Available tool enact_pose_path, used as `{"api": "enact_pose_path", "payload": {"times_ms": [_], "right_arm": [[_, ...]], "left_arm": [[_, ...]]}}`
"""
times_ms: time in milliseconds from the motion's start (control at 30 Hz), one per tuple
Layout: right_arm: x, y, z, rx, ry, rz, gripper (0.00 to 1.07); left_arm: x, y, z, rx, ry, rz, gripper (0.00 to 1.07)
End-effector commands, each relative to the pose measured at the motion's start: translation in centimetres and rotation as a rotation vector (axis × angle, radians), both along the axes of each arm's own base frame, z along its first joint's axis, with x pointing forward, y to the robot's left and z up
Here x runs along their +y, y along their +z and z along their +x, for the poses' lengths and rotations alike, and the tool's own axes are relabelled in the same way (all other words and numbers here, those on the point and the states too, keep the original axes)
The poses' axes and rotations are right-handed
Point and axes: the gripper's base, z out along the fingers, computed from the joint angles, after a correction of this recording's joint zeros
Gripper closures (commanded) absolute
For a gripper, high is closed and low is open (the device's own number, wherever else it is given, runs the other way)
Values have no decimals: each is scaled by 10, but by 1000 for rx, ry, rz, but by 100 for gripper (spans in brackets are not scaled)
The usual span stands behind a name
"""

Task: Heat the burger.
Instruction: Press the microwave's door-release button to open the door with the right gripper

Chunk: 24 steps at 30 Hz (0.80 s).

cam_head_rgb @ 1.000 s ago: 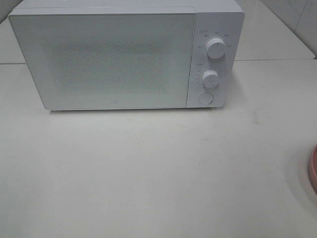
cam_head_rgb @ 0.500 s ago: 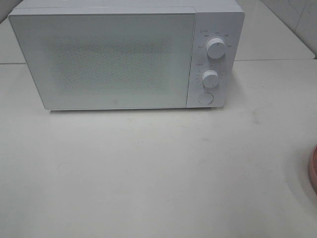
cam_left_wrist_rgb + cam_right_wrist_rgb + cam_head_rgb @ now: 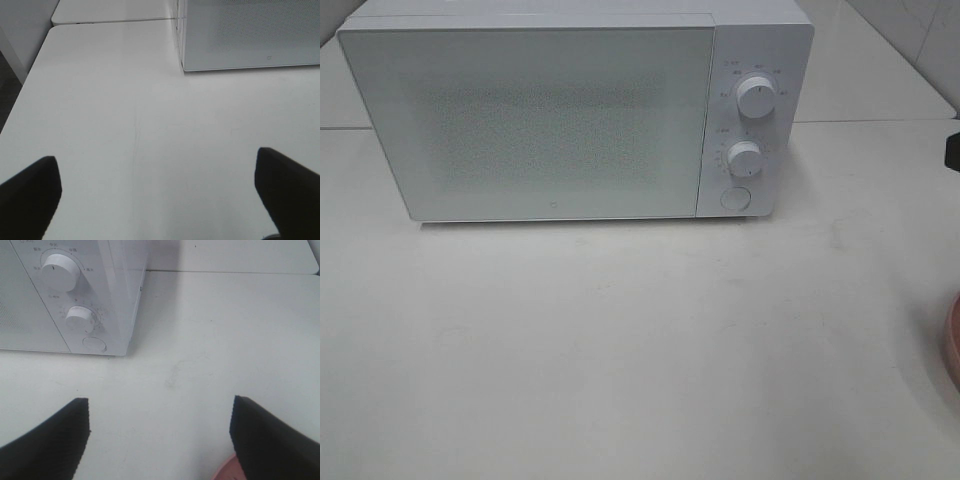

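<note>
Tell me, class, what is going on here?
Nothing is being handled yet. The white microwave stands on the table with its door shut. The left tool and right tool both hang open and empty above the tabletop near it. Only the rim of a pink plate shows at the table's right; the burger is not in view.
</note>
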Motion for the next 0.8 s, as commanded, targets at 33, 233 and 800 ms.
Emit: {"api": "enact_pose_path", "payload": {"times_ms": [33, 233, 800], "right_arm": [[0, 1, 8, -31, -6, 7, 31], [5, -7, 30, -102, 10, 17, 31], [39, -63, 32, -324, 91, 58, 31]], "left_arm": [[0, 0, -2, -28, -9, -4, 9], [0, 0, -2, -28, -9, -4, 9], [0, 0, -2, -28, -9, -4, 9]]}}
